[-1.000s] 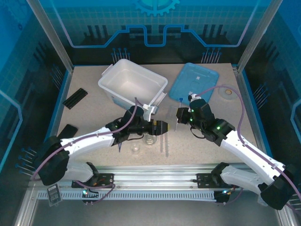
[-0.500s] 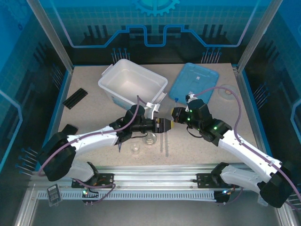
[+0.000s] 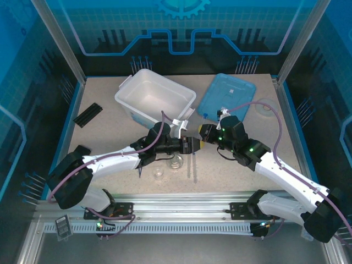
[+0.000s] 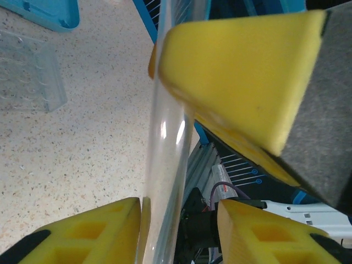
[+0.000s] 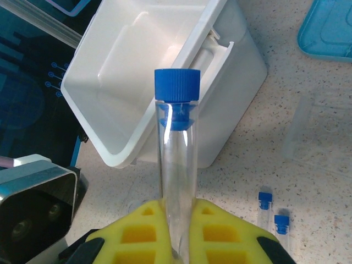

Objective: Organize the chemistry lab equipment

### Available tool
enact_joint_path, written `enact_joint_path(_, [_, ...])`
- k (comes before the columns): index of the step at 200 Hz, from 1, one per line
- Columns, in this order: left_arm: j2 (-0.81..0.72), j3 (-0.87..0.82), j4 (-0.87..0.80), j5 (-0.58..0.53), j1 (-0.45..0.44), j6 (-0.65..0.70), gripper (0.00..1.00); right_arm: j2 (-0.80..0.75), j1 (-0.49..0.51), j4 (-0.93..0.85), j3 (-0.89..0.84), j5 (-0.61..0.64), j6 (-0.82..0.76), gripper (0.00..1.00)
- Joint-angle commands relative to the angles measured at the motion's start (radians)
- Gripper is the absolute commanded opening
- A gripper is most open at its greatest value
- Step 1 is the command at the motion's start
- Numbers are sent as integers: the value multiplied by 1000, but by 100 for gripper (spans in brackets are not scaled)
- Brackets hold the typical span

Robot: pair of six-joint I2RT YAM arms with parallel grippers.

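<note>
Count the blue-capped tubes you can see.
3. The held tube sits in the right gripper; the second tube and third tube lie side by side on the table. More could be hidden.

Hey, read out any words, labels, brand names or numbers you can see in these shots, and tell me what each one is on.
No text is readable in any view.
Blue lid: a small pale sticker, too small to read.
Small tag on the front rail: markings too small to read.
Back wall: a gear graphic and line patterns, no lettering.
Blue-capped tube: no printing visible on it.
</note>
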Motion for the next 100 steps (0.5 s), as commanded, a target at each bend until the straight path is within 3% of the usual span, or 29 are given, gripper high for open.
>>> enact_joint_path(1, [11, 29, 33, 21, -7, -1, 39, -11, 13, 32, -21, 19, 21, 3])
enact_joint_path(56, [15, 21, 32, 23, -4, -7, 34, -14, 12, 40, -24, 20, 27, 3])
enact_joint_path(100, [13, 23, 17, 15, -4, -1, 19, -21, 12, 31, -24, 26, 24, 3])
